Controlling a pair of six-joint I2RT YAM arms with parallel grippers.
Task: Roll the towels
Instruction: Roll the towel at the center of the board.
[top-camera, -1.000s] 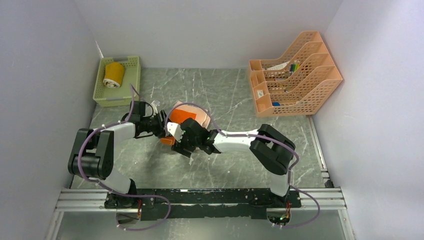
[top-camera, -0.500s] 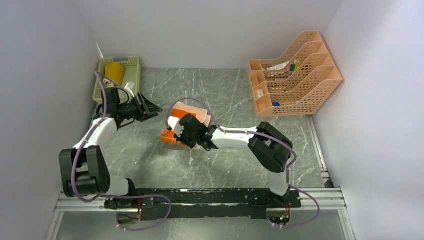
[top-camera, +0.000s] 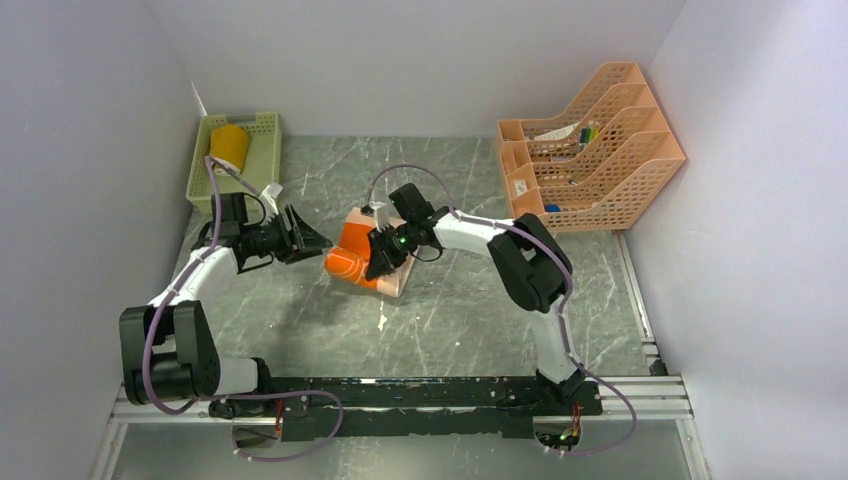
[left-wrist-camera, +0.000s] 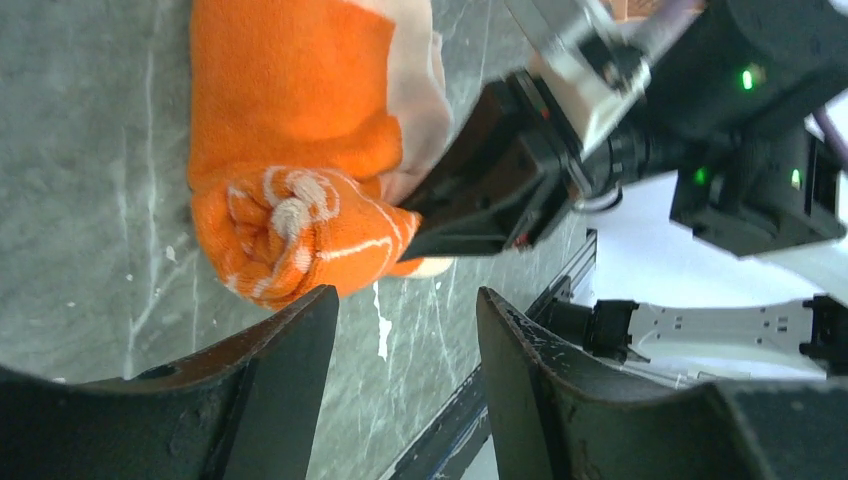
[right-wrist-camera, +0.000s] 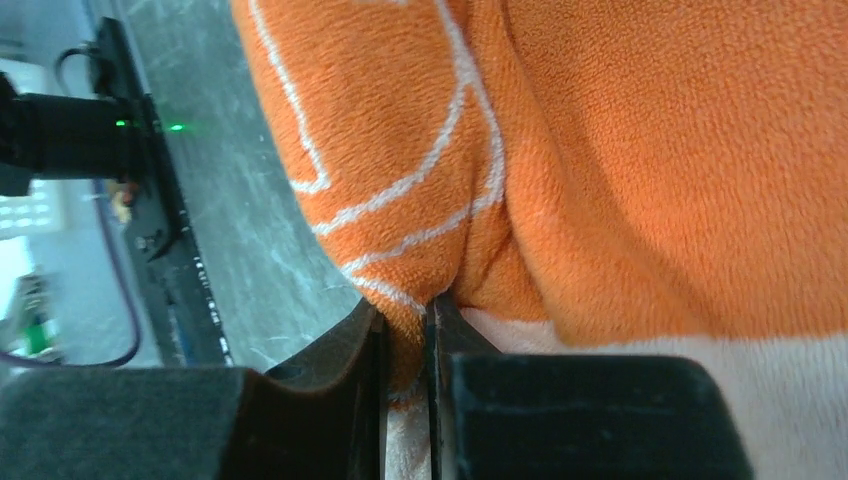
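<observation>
The orange towel (top-camera: 356, 256) lies partly rolled mid-table, its rolled end (left-wrist-camera: 290, 225) pointing toward my left gripper and a pale peach band beneath it. My right gripper (top-camera: 386, 249) sits at the towel's right side, shut on a fold of orange cloth (right-wrist-camera: 600, 150), which is pinched between the right fingers (right-wrist-camera: 405, 325). My left gripper (top-camera: 312, 240) is open just left of the roll and touches nothing; the left wrist view shows bare table between its fingertips (left-wrist-camera: 405, 300). The mustard-yellow towel (top-camera: 229, 143) lies rolled in the green basket.
The green mesh basket (top-camera: 262, 165) stands at the back left against the wall. A peach file rack (top-camera: 590, 150) fills the back right corner. The arms' mounting rail (top-camera: 400, 392) runs along the near edge. Walls close in both sides.
My left gripper drew back leftward off the towel and stays open. My right gripper turned nearly in place over the roll and shut on a fold.
</observation>
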